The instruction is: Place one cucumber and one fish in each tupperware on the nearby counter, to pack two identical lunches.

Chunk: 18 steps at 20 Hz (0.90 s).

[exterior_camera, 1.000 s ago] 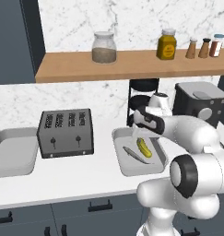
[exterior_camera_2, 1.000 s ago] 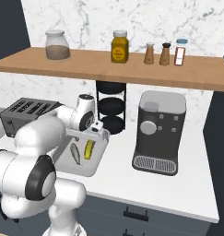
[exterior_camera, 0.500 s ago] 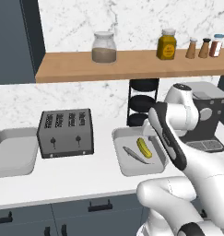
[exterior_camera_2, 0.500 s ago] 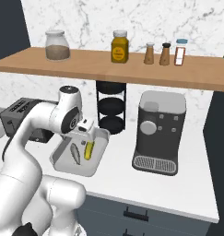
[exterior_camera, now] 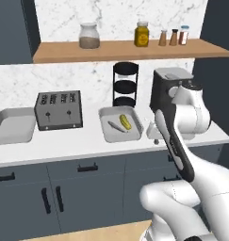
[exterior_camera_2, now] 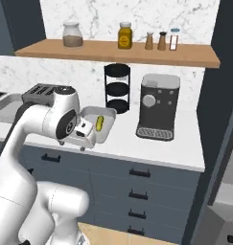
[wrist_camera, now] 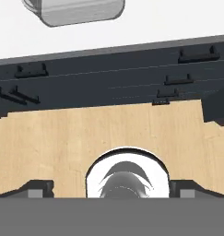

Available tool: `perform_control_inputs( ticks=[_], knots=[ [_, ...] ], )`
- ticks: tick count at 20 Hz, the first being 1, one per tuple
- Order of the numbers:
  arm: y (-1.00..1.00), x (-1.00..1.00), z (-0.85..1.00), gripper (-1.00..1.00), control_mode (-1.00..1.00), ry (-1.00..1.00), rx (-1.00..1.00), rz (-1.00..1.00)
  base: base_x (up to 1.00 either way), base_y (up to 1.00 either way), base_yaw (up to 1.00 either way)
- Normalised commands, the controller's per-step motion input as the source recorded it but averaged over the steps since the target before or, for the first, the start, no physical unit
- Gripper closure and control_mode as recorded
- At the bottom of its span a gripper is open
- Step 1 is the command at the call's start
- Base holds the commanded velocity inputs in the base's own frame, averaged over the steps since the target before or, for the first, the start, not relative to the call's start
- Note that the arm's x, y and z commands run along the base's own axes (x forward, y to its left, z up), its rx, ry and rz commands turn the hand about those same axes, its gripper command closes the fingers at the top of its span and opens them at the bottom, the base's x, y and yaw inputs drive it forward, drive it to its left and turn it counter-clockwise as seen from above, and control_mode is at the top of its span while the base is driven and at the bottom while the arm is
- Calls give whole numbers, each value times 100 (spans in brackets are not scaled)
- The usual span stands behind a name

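Observation:
On the white counter (exterior_camera: 87,143), the right tupperware (exterior_camera: 119,123) holds one yellow-green cucumber (exterior_camera: 125,121) and one thin pale fish (exterior_camera: 114,126). The left tupperware (exterior_camera: 12,124) sits left of the toaster, and nothing shows inside it. My gripper (exterior_camera: 153,132) hangs at the counter's front edge, just right of the filled tray. From the other side the gripper (exterior_camera_2: 82,136) is in front of that tupperware (exterior_camera_2: 106,125), where the cucumber (exterior_camera_2: 99,123) shows. The hand view looks down past the tupperware (wrist_camera: 76,11) to the floor; the fingertips (wrist_camera: 37,188) stand wide apart, open and empty.
A black toaster (exterior_camera: 59,110) stands between the trays. Behind are a black three-tier stand (exterior_camera: 126,84) and a coffee machine (exterior_camera_2: 158,107). A wooden shelf (exterior_camera: 134,47) with jars hangs above. Dark drawers (wrist_camera: 109,83) with black handles and wooden floor (wrist_camera: 109,129) lie below.
The whole picture has shifted: the base has backed away from the counter. The arm has drawn back from over the right tray to the counter's front edge, gripper still open.

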Motion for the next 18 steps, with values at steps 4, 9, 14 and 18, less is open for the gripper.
perform_control_inputs(
  ticks=[4,9,14,18],
  knots=[
    [0,0,0,-100,100,0,0,0,-100,-100,-18],
    [0,0,0,-100,100,0,0,0,-66,-100,-23],
    [0,0,0,-100,100,0,0,0,-12,-100,-19],
    [0,0,0,-100,100,0,0,0,23,-100,-14]
  ],
)
